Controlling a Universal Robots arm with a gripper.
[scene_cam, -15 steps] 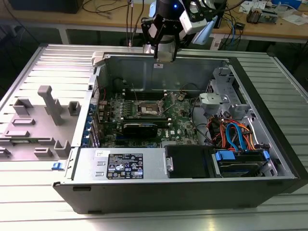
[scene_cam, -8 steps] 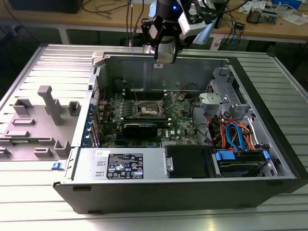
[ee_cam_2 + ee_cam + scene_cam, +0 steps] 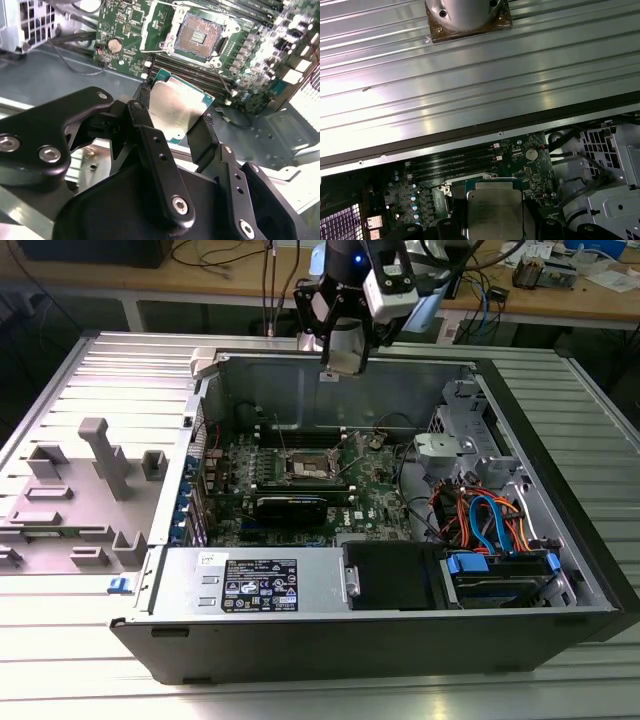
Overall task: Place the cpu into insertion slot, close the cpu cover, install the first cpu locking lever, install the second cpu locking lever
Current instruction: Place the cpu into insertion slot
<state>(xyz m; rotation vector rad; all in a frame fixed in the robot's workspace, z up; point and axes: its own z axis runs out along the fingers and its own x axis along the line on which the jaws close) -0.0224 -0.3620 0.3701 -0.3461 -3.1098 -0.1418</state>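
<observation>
Well above the open insertion slot [image 3: 197, 35] and off to its side, the pincer [image 3: 176, 104] is clamped on the cpu [image 3: 172, 117] by opposite edges. Lowered askew or misoriented, the chip could bend the slot's contacts or slip free.

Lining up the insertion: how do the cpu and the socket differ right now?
The cpu is clamped in the end effector, clear of the green board; the socket sits fixed on it. The cpu shows a plain silver lid; the socket shows an open, coppery contact field in a dark frame. Both are square.
</observation>
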